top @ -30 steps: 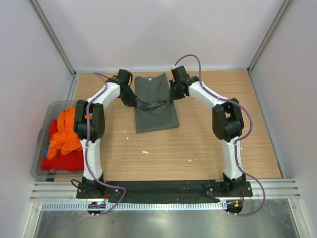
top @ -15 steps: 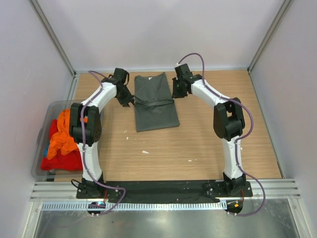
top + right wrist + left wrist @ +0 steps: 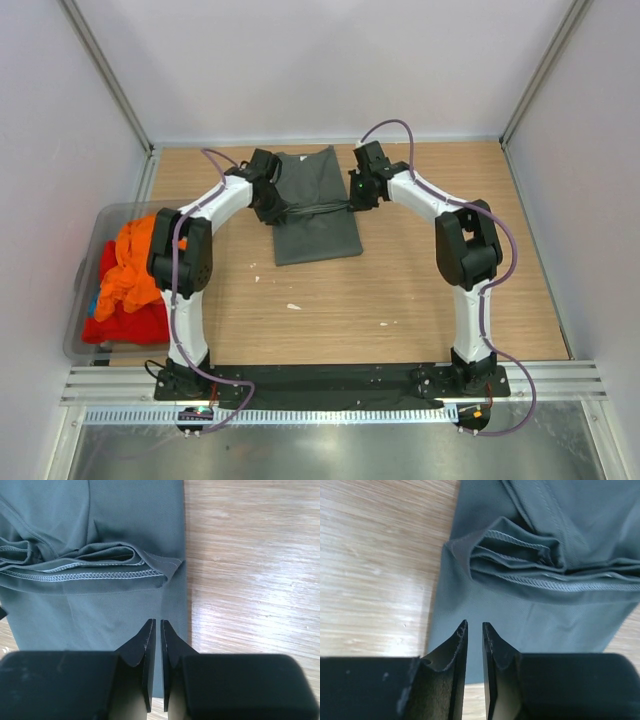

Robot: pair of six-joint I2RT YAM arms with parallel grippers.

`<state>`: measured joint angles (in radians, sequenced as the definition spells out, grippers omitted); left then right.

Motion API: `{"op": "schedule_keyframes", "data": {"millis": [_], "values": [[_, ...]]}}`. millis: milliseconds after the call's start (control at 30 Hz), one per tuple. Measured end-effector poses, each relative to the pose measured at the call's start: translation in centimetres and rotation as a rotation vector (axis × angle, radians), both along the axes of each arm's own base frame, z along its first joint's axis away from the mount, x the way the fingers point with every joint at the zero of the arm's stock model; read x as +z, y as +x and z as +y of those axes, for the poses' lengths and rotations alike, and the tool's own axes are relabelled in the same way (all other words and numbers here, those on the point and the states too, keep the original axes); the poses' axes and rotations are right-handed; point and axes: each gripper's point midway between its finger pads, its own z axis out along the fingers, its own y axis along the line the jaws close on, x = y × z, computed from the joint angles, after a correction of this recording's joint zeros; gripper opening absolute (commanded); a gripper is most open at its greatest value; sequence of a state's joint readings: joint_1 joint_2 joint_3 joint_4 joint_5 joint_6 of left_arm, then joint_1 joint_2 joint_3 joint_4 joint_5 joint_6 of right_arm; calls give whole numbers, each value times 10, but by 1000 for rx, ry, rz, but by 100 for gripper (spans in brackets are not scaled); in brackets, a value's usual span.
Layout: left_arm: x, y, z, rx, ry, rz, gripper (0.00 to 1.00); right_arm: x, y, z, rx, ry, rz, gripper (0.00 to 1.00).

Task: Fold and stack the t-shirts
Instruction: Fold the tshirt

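Black fingers of my left gripper (image 3: 474, 625) stand a slit apart and empty over the 9 o'clock edge of the dark grey-green cloth t-shirt (image 3: 315, 220). It lies on the wooden table (image 3: 420, 290), long axis 12 to 6, with its bunched hem ridge (image 3: 535, 567) running 9 to 3. My right gripper (image 3: 153, 622), equally near, is barely parted and empty at 3 o'clock.

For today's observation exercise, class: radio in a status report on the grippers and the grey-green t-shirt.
Left gripper and right gripper barely open, empty, at opposite shirt edges. Grey-green t-shirt creased across its middle. Nothing in the way.
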<state>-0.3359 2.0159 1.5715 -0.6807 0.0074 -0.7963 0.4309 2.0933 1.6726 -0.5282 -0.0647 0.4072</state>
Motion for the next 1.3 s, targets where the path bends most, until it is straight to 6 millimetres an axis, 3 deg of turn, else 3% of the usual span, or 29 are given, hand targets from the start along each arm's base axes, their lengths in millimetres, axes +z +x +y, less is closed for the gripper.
{"op": "schedule_keyframes", "data": {"millis": [267,500,667,867,1067,1200,1300], "values": [[-33,12,5,19,51,39,17,-10,14,7,-1,10,-15,13],[-23,46,6,28,77,-27,17,-29,39,13,-7,-11,-17,13],[-16,65,16,61,78,-59,18,-16,63,14,-21,0,-66,14],[-26,71,28,86,84,-44,18,4,78,14,-29,19,-118,14],[-28,69,28,80,86,-31,24,-2,73,11,-28,15,-98,15],[-23,64,29,59,92,-26,32,-13,55,6,-23,7,-48,18],[-7,59,31,44,97,-35,39,-15,35,0,-21,0,-3,26]]}}
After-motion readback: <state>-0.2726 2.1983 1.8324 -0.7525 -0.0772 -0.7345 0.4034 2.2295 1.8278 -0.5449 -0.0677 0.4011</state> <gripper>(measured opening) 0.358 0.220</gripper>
